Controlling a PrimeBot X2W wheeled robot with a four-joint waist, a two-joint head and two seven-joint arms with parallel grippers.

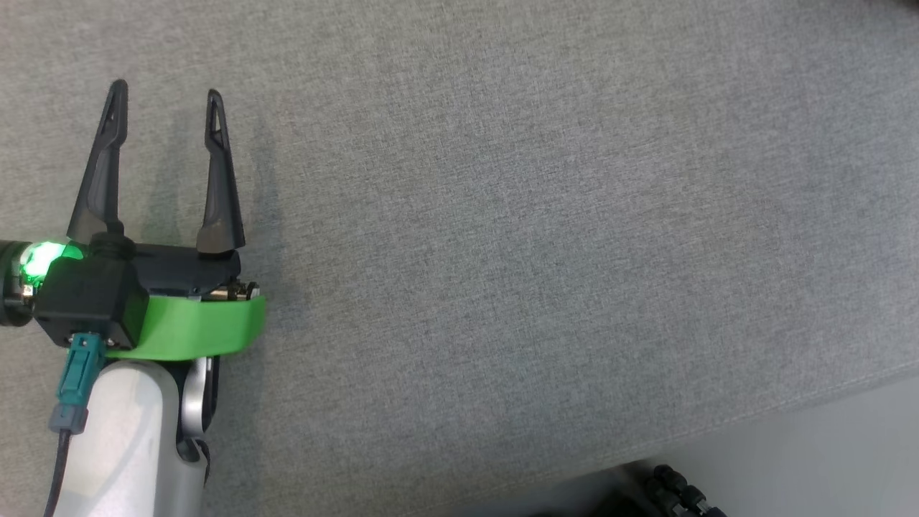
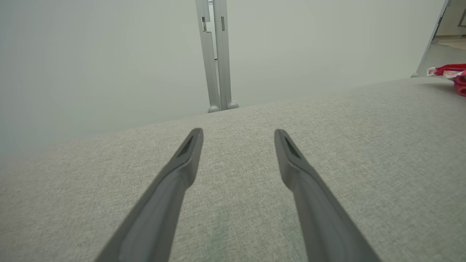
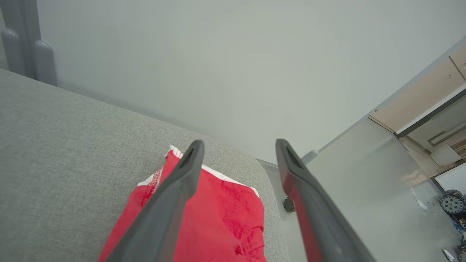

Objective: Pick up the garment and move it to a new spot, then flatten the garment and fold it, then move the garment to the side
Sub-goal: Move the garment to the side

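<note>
Head view has the left gripper (image 1: pixel 166 93) at the lower left, its two dark fingers spread wide with nothing between them, held over a bare stretch of the grey cushion (image 1: pixel 538 215). A green band wraps its wrist and a green light glows beside it. The right gripper (image 3: pixel 239 142) is likewise spread and holds nothing. It is poised over the red garment (image 3: pixel 218 214), though I cannot tell whether it touches the cloth. The garment, edged in white, lies crumpled at the cushion's far right corner, close to the rounded edge and well apart from the left gripper. Beyond the cushion stand a pale wall and a grey post (image 2: pixel 214 54). Pale floor (image 1: pixel 826 445) shows past the near edge.
</note>
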